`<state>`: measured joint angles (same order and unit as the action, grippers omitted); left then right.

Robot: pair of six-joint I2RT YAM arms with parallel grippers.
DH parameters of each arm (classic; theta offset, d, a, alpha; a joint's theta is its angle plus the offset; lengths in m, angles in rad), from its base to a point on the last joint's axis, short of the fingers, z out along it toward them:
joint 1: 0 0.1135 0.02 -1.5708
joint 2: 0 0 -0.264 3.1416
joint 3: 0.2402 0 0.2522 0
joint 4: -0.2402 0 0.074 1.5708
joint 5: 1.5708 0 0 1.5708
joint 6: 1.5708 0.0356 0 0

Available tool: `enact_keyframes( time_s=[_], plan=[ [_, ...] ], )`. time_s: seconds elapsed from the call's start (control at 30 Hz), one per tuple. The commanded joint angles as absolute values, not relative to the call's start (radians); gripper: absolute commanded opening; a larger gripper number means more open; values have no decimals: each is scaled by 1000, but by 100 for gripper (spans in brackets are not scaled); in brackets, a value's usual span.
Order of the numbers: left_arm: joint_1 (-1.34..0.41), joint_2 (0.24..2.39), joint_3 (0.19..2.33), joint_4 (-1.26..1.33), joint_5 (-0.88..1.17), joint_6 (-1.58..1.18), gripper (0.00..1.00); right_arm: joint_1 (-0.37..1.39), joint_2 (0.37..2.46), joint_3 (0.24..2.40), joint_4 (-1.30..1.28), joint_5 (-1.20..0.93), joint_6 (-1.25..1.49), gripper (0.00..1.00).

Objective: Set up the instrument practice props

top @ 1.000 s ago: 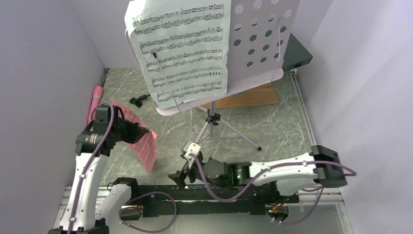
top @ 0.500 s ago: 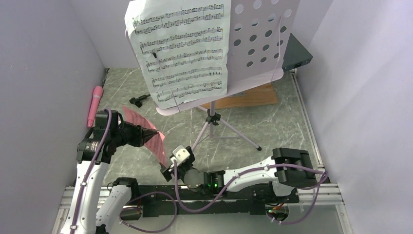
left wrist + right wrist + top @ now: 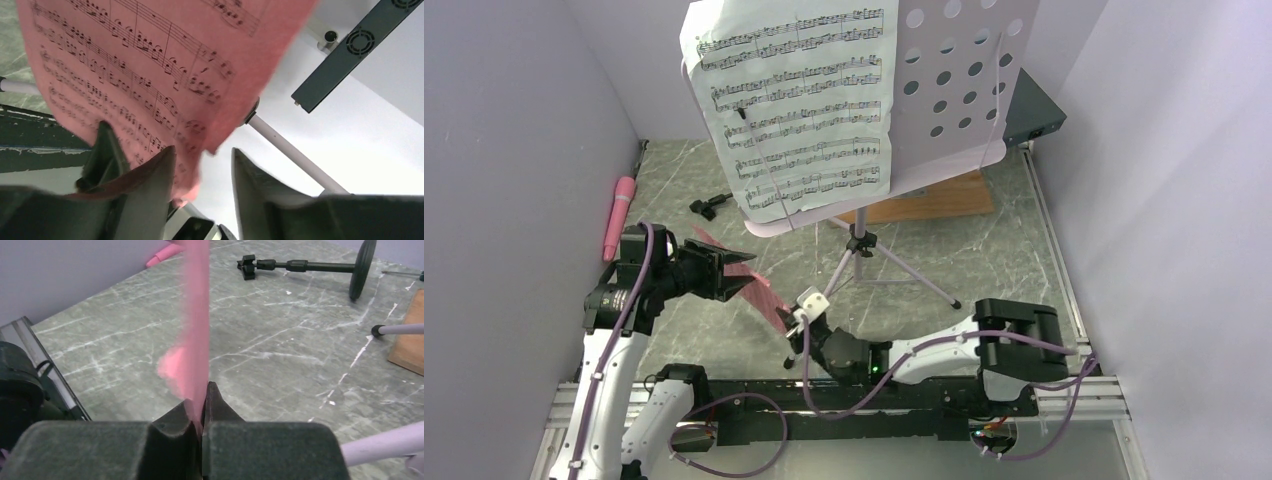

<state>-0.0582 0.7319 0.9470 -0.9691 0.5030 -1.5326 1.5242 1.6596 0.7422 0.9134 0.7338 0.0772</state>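
Grey veined marble tabletop (image 3: 994, 270) between plain lilac walls. Nearest the bases, at the right gripper (image 3: 201, 399): pressed together on the lower edge of the pink music sheet (image 3: 196, 315), which shows edge-on and blurred in the right wrist view and is held up off the table. Just left of it, at the left gripper (image 3: 202, 155): spread, with a clear gap between the fingers (image 3: 150, 195). Touches the sheet only along one finger's inner side, printed staves facing the left wrist camera. Seen from above, hangs tilted in the air between the two grippers, low in front of the silver folding tripod (image 3: 879, 270). Beyond, stands upright mid-table on splayed legs, carrying the pale lavender perforated music-stand desk (image 3: 959, 90). Holds the white music sheet (image 3: 799, 100) on its left half. Behind the tripod, a wooden board (image 3: 934, 198) flat on the marble. Left of that, small black round-based mic stand (image 3: 709, 207) lying on its side, well apart from the pink microphone (image 3: 619, 215) lying along the left wall. Farthest, dark flat box (image 3: 1036, 108) at the back right corner, partly hidden by the desk.
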Motion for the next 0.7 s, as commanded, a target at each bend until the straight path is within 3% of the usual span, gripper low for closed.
enact_keyframes(
  time_s=[0.0, 0.07, 0.1, 0.2, 0.37, 0.5, 0.67],
  plan=[
    [-54, 746, 957, -940, 547, -1614, 72, 1475, 1490, 661, 903, 584, 116, 0],
    [-53, 747, 975, -974, 516, -1527, 97, 1454, 1359, 608, 795, 481, 144, 0],
    [-52, 747, 990, -995, 489, -1477, 99, 1431, 1281, 574, 747, 409, 164, 0],
    [-52, 754, 1048, -1068, 399, -1305, 100, 1304, 1067, 548, 524, 114, 243, 0],
    [-52, 756, 1158, -1094, 296, -1025, 99, 1226, 837, 582, 180, -68, 286, 0],
    [-52, 690, 1143, -977, 374, -931, 99, 1178, 706, 493, 247, -97, 459, 0],
    [-52, 670, 1159, -882, 445, -877, 99, 1122, 732, 454, 421, -139, 730, 0]
  ],
)
